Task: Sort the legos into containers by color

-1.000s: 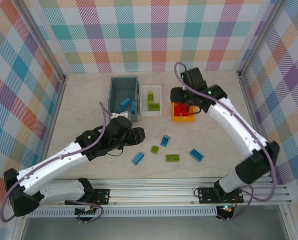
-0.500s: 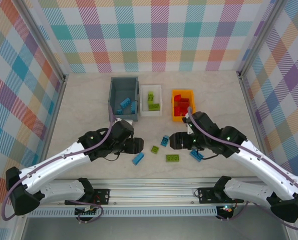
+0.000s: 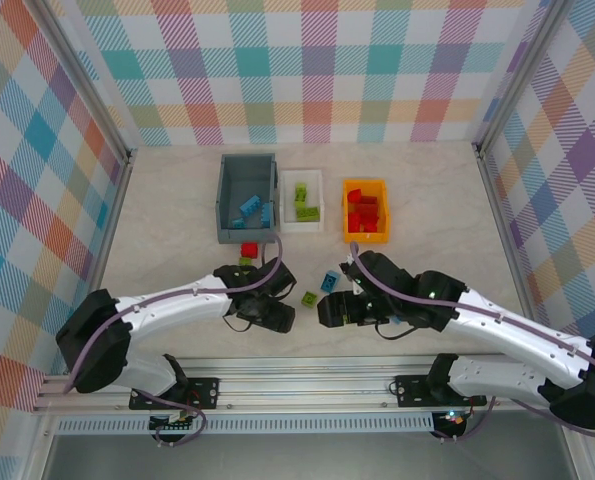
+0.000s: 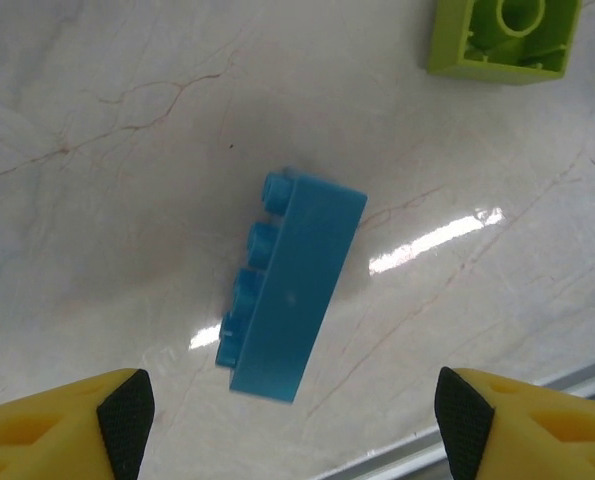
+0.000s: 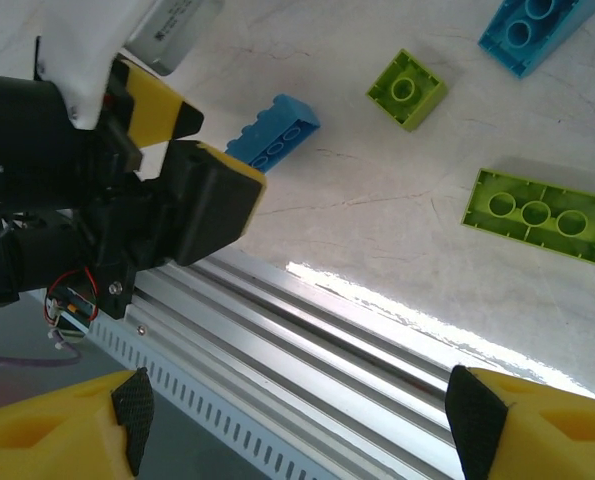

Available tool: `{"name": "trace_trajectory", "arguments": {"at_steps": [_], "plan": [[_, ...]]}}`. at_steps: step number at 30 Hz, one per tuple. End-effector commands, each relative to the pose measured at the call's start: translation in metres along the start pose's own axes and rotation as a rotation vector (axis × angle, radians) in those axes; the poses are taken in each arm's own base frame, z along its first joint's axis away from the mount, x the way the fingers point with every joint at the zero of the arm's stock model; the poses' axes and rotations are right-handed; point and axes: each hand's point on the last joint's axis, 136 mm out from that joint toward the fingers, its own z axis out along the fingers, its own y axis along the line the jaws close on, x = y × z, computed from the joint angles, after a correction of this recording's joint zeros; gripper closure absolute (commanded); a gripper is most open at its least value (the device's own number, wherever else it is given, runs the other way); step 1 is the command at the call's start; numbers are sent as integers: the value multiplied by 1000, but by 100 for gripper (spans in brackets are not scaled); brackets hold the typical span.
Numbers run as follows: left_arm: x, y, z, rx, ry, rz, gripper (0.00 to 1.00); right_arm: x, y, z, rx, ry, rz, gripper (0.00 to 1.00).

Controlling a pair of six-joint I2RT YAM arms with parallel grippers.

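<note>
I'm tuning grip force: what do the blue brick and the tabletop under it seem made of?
Blue brick: likely hard moulded plastic, smooth satin finish, crisp edges and round studs. Tabletop: glossy marble look, with brown veins and bright glare streaks; real stone or printed laminate, I cannot tell.

Right gripper (image 5: 302,425): yellow, black-padded tips at 7 and 5 o'clock, spread wide, nothing between them. Aluminium rail (image 5: 277,340): slants across the lower frame. Pale marbled surface (image 5: 377,220): above the rail. Left gripper (image 5: 222,150): black and yellow, 9 o'clock, jaws apart. Blue brick (image 5: 277,130): 12 o'clock, just off the left gripper's tips. Small lime brick (image 5: 407,88): 1 o'clock. Second blue brick (image 5: 532,28): 2 o'clock, cut by the frame. Long lime brick (image 5: 539,213): 3 o'clock, hollow side up.
</note>
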Motion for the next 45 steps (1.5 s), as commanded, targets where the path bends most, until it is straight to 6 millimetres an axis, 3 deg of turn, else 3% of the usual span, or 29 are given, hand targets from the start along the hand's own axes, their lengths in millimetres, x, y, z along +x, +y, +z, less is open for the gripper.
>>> {"name": "trace_trajectory", "arguments": {"at_steps": [1,6,11,13,18,23,26,29,33,37,42,45], "plan": [[-4,0,12,-36,-9,42,26,-2,5,-5,-35,-27,27,21],[-5,4,29,-70,-3,41,39,-4,4,-6,-21,-35,17,20],[-13,5,38,-91,-34,26,65,-6,5,-5,-18,-39,20,21],[-19,6,33,-99,-61,13,70,-7,5,-7,-19,-44,19,21],[-47,20,-18,-140,-160,-41,73,-17,9,-16,-17,-91,-16,22],[-92,53,-79,-137,-262,-160,74,-49,34,-28,-65,-205,-88,22],[-122,82,-101,-176,-304,-227,74,-73,53,-30,-102,-294,-136,22],[-154,110,-110,-216,-330,-286,74,-98,78,-30,-159,-380,-202,21],[-198,143,-102,-266,-335,-349,74,-129,101,-25,-171,-466,-243,21],[-235,177,-76,-326,-301,-403,74,-150,114,-18,-181,-493,-243,21],[-271,203,-50,-396,-262,-417,72,-157,111,-6,-163,-477,-220,21],[-282,217,-34,-423,-240,-431,69,-155,102,0,-153,-458,-199,21]]}}
